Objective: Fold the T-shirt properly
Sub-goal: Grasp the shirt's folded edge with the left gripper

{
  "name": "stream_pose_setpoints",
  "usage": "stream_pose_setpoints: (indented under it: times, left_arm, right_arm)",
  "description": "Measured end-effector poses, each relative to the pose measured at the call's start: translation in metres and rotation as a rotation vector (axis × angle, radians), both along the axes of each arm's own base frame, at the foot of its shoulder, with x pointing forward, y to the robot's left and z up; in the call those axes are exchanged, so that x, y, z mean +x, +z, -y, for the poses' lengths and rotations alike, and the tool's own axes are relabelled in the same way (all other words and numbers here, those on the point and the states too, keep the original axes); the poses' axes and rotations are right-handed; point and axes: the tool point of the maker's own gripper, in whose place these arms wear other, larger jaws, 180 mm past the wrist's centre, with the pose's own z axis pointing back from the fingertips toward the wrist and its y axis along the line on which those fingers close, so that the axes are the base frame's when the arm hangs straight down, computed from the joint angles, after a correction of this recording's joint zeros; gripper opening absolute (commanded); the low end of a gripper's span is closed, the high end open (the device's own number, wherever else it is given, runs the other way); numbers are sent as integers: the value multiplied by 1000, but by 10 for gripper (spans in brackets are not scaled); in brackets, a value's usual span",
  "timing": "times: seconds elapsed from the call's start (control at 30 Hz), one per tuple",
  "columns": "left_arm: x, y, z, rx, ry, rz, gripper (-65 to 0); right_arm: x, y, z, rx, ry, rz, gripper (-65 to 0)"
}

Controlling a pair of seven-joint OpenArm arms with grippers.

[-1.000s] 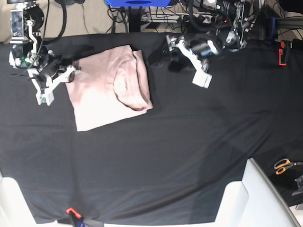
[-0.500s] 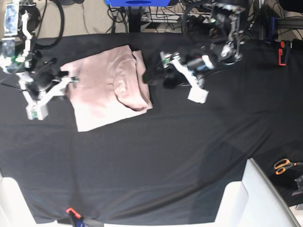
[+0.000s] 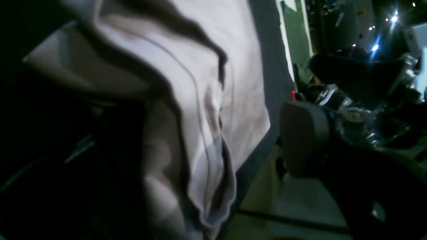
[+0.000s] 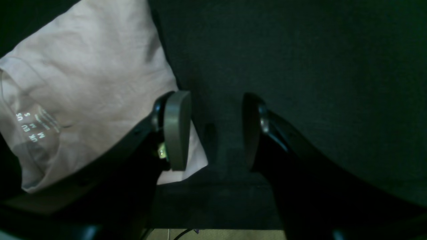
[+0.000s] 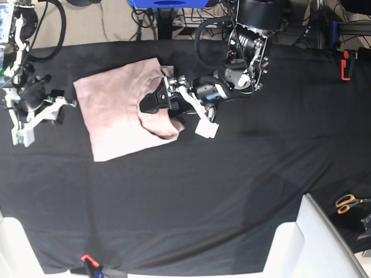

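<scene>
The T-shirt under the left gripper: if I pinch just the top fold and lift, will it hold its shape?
Probably not. The T-shirt looks soft and creased, with loose drooping folds in the left wrist view, so it should sag. Its stacked layers would likely peel apart. On the black cloth, pushing may bunch it rather than slide it.

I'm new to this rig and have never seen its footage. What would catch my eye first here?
The pale pink T-shirt, partly folded, stands out on the black cloth at upper left. The left gripper reaches over its right edge with jaws spread wide, while the right gripper sits open just off its left edge. Orange scissors lie far right.
</scene>
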Motion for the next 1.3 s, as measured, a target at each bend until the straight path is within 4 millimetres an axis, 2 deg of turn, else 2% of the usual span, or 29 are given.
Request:
stream_pose_setpoints:
  times: [0.2,0.27,0.37,0.47,0.5,0.63,0.77,0.87,0.97,1.07,1.3]
  left_arm:
    - [-2,-7,1,24,-10,-8,-59]
    - [-2,-9,0,40,-15,-4,-99]
    - [1,-10,-2,44,7,7,-291]
    - [-1,-12,-3,55,2,3,-574]
    - [-1,-12,-3,54,3,5,-650]
    - [0,-11,-3,53,3,7,-650]
    - [10,-6,-4,63,-5,31,-650]
    - [16,1,-14,84,-10,65,-650]
    - [12,-1,-21,128,-59,53,-650]
    - [19,2,-26,157,-26,45,-650]
    - [19,-7,-48,214,-11,20,-650]
  right_arm:
    - [0,0,0,-1,0,0,-407]
    - [0,0,0,0,0,0,-407]
    - [0,0,0,0,0,0,-407]
    - [0,0,0,0,0,0,-407]
    - [0,0,0,0,0,0,-407]
    - [-2,-4,1,2,-3,-12,-407]
    - [-7,-14,3,7,-11,-42,-407]
    - [-7,-14,3,7,-11,-43,-407]
    - [-7,-14,3,9,-12,-43,-407]
    - [-7,-14,2,9,-12,-40,-407]
    - [-5,-14,-1,17,-9,-37,-407]
